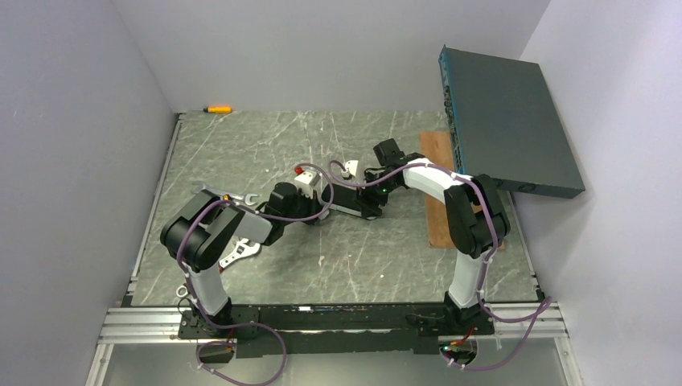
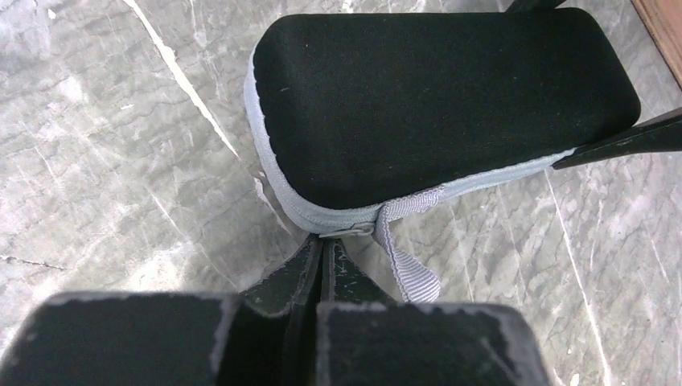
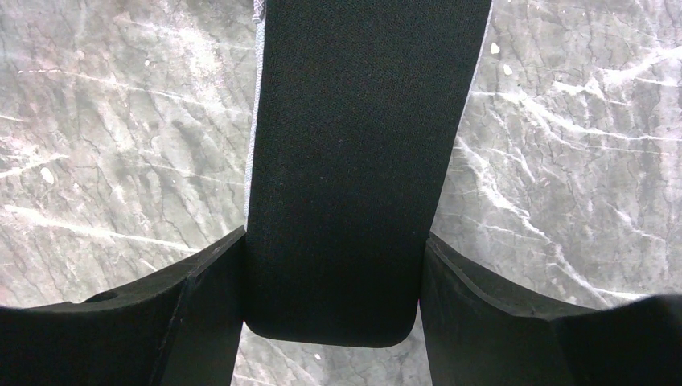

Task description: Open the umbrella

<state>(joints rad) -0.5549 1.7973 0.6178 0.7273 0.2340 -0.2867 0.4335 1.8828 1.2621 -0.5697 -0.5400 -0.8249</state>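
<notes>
The umbrella (image 2: 434,96) is a short black oblong bundle with a grey zipper edge, lying on the marble table. Its zipper pull (image 2: 347,231) and a grey ribbon loop (image 2: 406,269) sit at the near corner. My left gripper (image 2: 322,245) is shut, with its tips pinched at the zipper pull. My right gripper (image 3: 331,241) is shut on the other end of the bundle (image 3: 354,161), one finger against each long side. In the top view the bundle (image 1: 347,207) lies between the left gripper (image 1: 312,211) and the right gripper (image 1: 371,197).
A large dark teal flat box (image 1: 507,121) leans at the back right, over a wooden board (image 1: 438,193). An orange screwdriver (image 1: 217,108) lies at the far edge. A wrench (image 1: 245,198) and other metal tools (image 1: 237,253) lie by the left arm.
</notes>
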